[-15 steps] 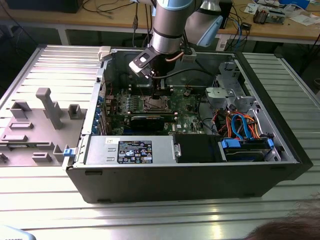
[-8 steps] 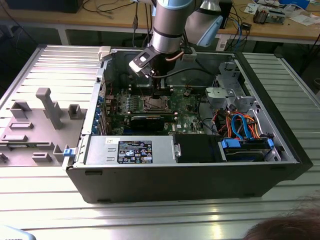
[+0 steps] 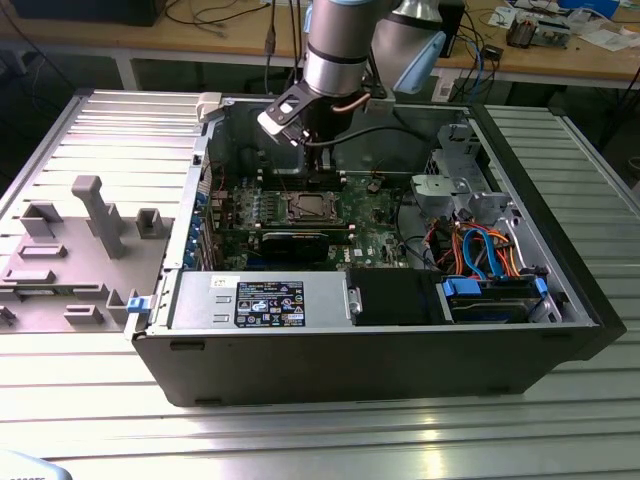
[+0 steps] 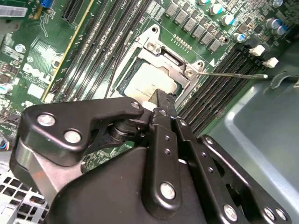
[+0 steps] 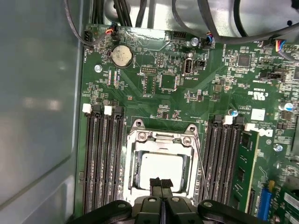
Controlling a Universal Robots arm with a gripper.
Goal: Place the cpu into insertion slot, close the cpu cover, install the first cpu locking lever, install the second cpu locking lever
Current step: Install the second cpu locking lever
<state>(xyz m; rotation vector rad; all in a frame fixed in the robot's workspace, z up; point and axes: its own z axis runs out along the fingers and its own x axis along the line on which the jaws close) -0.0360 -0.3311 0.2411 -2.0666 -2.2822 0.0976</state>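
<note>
open computer case [image 3: 560, 330] on a ribbed metal desk [image 3: 300, 440]. grey plastic fixture [image 3: 95, 215] lying at the exterior view's left. power supply with a label [image 3: 268, 302] along the near wall. orange and blue cables [image 3: 485, 250] toward the exterior view's right. round coin battery [image 5: 121, 55] and long memory slots [image 5: 103, 158] on the green board.

Open-top case [image 3: 300, 372], access from above. Socket zone tight: memory slots [image 5: 102, 158] flank the cpu cover [image 5: 161, 140] both sides, thin lever [image 5: 202, 163] alongside. Cables [image 3: 480, 250] and drive cage [image 3: 455, 190] crowd exterior view's right; power supply [image 3: 260, 300] blocks near side.
</note>
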